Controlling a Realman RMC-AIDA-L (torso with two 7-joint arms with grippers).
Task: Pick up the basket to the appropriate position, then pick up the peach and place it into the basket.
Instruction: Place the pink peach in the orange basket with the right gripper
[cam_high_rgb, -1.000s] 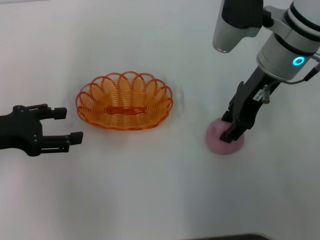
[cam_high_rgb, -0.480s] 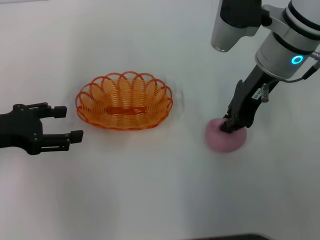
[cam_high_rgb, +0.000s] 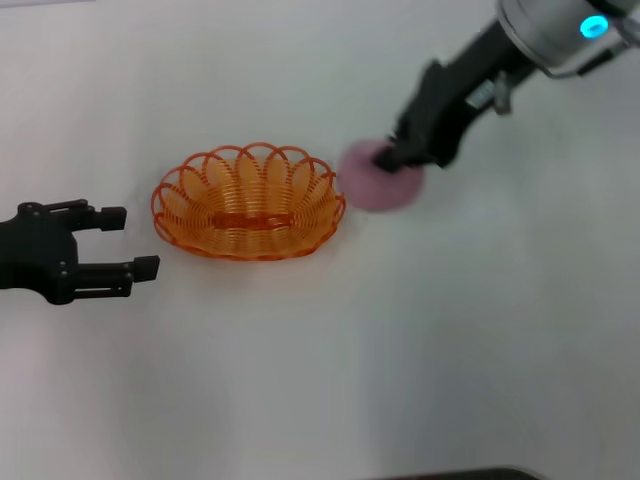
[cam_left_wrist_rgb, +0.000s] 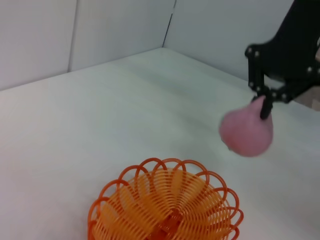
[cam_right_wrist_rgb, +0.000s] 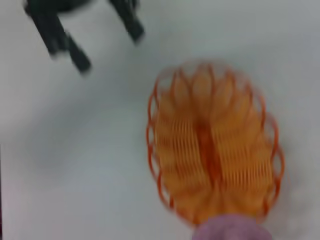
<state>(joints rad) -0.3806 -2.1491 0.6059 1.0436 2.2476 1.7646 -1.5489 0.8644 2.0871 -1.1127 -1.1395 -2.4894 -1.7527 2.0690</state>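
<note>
The white, matte tabletop (cam_high_rgb: 300, 380) carries everything, plain and smooth across its whole span.

The basket (cam_high_rgb: 249, 201) stands on it left of centre in the head view, upright with its open side up. It is a shallow oval of thin orange looped wire with a scalloped rim, its long axis running left to right across the robot's front. A denser flat band of wire forms its floor, and nothing lies inside it.

The right arm reaches in from the upper right, its black right tool (cam_high_rgb: 393, 160) clenched on the top of the peach (cam_high_rgb: 378, 180). The left wrist view shows the peach (cam_left_wrist_rgb: 247, 131) hanging clear of the tabletop, pinched at its upper end by dark fingertips (cam_left_wrist_rgb: 266, 107). The peach is a round, matte, dull pink ball, smaller than the basket, with a slightly drawn-up top where it is gripped. In the head view it sits just beside the basket's right rim, hanging from that tool. In the right wrist view its edge (cam_right_wrist_rgb: 232, 229) shows next to one narrow end of the basket (cam_right_wrist_rgb: 214, 145).

The left tool (cam_high_rgb: 112, 241) rests at the left edge, released with its black fingers spread, near the basket's left end but apart from it.
</note>
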